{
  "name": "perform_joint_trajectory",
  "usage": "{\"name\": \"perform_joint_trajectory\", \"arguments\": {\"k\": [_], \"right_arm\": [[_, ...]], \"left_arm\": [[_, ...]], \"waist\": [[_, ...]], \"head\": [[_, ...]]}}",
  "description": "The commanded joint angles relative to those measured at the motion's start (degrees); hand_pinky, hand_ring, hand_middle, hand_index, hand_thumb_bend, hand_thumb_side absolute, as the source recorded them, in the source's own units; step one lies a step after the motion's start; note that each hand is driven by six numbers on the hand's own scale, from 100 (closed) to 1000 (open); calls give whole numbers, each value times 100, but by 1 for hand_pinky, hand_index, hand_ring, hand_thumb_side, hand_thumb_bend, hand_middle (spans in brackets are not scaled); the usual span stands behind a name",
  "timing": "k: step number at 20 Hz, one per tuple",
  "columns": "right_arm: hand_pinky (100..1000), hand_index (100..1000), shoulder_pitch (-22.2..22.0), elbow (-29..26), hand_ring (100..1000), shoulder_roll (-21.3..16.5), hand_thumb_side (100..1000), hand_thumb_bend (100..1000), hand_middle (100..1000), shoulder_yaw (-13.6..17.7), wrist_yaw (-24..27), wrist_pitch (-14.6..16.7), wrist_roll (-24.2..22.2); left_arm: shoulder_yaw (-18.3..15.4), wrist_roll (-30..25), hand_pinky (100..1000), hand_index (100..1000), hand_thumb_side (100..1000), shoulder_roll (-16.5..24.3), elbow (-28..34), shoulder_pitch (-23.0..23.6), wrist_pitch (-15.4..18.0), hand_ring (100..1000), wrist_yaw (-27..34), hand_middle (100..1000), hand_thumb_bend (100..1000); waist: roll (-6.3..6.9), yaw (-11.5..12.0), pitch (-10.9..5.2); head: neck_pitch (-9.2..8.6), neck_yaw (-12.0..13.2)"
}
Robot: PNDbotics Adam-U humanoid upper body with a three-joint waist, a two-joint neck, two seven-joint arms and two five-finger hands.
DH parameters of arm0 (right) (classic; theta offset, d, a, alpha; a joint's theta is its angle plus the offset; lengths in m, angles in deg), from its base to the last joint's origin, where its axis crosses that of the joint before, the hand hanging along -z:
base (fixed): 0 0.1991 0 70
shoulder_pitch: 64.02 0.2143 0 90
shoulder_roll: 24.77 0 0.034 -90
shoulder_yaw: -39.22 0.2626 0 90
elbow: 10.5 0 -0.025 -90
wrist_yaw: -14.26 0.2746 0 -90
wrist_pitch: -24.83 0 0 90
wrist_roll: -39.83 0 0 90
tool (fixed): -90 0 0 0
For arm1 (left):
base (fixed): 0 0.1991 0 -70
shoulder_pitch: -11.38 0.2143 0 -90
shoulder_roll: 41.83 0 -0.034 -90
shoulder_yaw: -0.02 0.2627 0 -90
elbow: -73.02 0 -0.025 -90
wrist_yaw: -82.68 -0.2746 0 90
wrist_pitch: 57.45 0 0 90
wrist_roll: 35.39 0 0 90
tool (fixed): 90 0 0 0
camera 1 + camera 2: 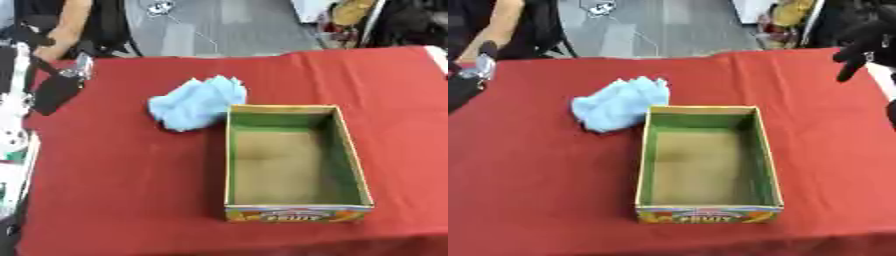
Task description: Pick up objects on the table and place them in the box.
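1. Red-covered worktop (114, 190) filling most of both views, grey floor beyond its far edge.
2. Open cardboard box (295, 162) near the middle, long side running away from the camera; green inner walls, brown bare bottom, a printed fruit label on the near end (lettering blurred).
3. Crumpled light-blue cloth (196, 102) lying on the worktop just beside the box's far-left corner, outside it, apparently touching or nearly touching the rim there.
4. Right hand (866, 42) black, showing only in the right eye view at the upper right edge, raised over the worktop's far right side, well apart from cloth and box; fingers relaxed and drooping, holding nothing.
5. Left hand (54, 89) a dark shape at the upper left edge, above the worktop's left margin, with a small silvery part beside it; finger posture not discernible (cannot tell wide or closed), no contact with the cloth.
6. Nothing inside the box.
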Motion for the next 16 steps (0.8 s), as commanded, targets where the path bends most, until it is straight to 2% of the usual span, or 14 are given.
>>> {"name": "perform_joint_trajectory", "arguments": {"k": [1,10,13,16], "right_arm": [[497,945,62,-90,669,-116,637,360,757,32,4,67,-54],[496,945,57,-90,669,-112,638,359,758,28,5,66,-60],[494,945,42,-90,668,-100,638,358,758,34,2,54,-60],[493,946,2,-90,668,-88,638,356,758,41,-12,27,-64]], "left_arm": [[-14,-9,522,900,625,152,159,-49,21,734,-33,890,314],[-12,-22,523,901,626,147,175,-47,15,734,-59,890,312],[-9,-41,528,903,619,162,166,-82,7,738,-68,891,323],[5,-159,537,920,554,355,128,-232,-84,740,-210,896,420]], "waist": [[8,-5,-59],[7,-3,-61],[-4,-69,-65],[-13,-125,-90]], "head": [[-9,-47],[-9,-44],[-9,-57],[-9,-85]]}}
